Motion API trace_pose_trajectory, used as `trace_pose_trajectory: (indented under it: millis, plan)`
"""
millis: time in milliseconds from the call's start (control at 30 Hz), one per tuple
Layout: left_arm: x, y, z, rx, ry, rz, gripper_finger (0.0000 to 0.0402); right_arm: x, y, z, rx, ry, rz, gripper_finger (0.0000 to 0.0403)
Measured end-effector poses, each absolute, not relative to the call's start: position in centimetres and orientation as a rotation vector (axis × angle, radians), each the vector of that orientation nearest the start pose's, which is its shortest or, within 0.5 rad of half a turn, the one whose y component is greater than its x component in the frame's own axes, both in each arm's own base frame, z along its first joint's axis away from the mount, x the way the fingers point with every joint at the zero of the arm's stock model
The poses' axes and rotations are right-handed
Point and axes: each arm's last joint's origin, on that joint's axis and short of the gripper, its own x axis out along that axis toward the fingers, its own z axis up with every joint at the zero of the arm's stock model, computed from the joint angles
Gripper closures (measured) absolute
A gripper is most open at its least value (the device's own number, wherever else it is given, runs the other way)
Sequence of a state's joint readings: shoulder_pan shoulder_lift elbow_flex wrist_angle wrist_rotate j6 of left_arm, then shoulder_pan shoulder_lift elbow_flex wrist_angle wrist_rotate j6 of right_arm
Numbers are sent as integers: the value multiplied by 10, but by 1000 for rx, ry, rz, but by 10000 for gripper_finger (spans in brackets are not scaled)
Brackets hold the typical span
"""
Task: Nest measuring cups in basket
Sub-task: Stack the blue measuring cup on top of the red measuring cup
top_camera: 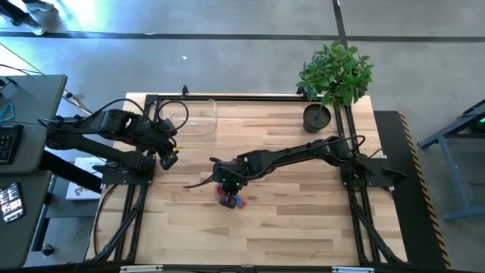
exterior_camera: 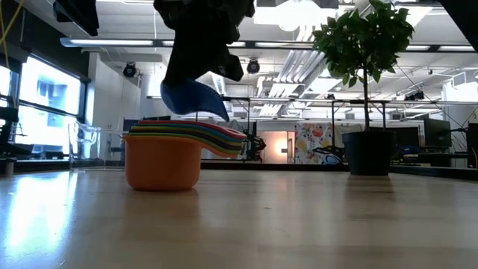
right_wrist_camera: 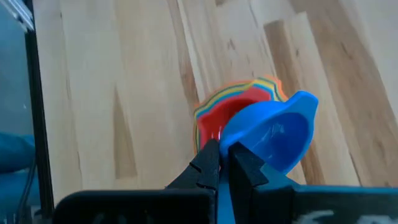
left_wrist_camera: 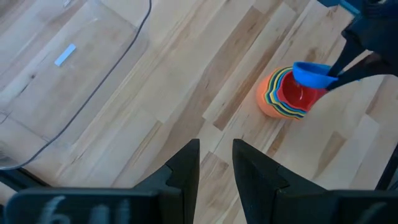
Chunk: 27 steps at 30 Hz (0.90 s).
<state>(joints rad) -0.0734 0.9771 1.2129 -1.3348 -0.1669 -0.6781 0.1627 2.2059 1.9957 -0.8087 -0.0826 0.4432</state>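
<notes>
The right hand [right_wrist_camera: 225,163] pinches the blue cup [right_wrist_camera: 273,134] just above the nested stack [exterior_camera: 175,149] (lined up to drop in); the left hand [left_wrist_camera: 216,163] waits spread near the basket [top_camera: 198,117].

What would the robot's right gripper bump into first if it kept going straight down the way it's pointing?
Most likely the stack of nested cups. The right gripper holds the blue cup just above that stack, so the blue cup would probably touch the red cup on top first. The exact gap is hard to judge.
</notes>
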Motion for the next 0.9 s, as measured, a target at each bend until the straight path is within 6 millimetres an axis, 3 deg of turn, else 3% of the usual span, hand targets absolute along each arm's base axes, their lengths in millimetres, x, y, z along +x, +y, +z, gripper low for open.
trace_pose_trajectory:
  millis: [333,900]
  plan:
    - [140,-5,352,-478,1011,447,316,473,90,234,239,1061,48,398]
    - [140,-5,352,-478,1011,447,316,475,91,229,231,1066,80,392]
